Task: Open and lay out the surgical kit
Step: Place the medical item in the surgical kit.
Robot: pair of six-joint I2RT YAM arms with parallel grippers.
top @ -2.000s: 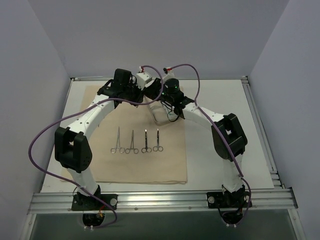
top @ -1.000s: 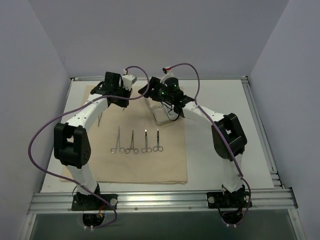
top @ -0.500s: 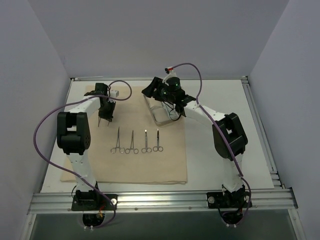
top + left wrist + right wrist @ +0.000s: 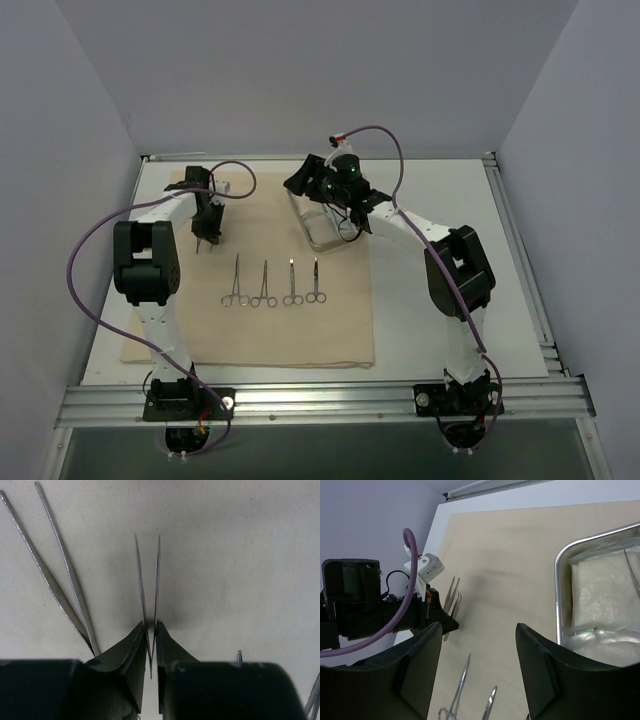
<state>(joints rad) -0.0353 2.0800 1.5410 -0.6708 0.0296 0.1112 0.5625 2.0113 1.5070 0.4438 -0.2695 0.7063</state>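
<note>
The beige cloth wrap [image 4: 300,330] lies spread flat on the table. The steel tray [image 4: 322,243] stands on its far part and holds clear packets [image 4: 600,590] and a thin metal instrument [image 4: 632,575]. Several ring-handled forceps and scissors [image 4: 275,285] lie in a row mid-cloth. My left gripper [image 4: 150,625] is low over the cloth's far left [image 4: 205,235], its fingers narrowly apart and touching both arms of a pair of tweezers [image 4: 148,580]. A second pair of tweezers [image 4: 55,580] lies just left of it. My right gripper [image 4: 479,627] hangs open and holds nothing beside the tray's left rim [image 4: 559,565].
The left arm's gripper and purple cable [image 4: 405,605] show in the right wrist view, left of the tray. The white table [image 4: 450,260] reaches right of the cloth. Metal rails edge the table at the near side [image 4: 320,400] and at the right.
My left arm swung from the tray to the cloth's far left, carrying the tweezers down onto it. Its fingers have just parted slightly. The right arm stayed by the tray.
</note>
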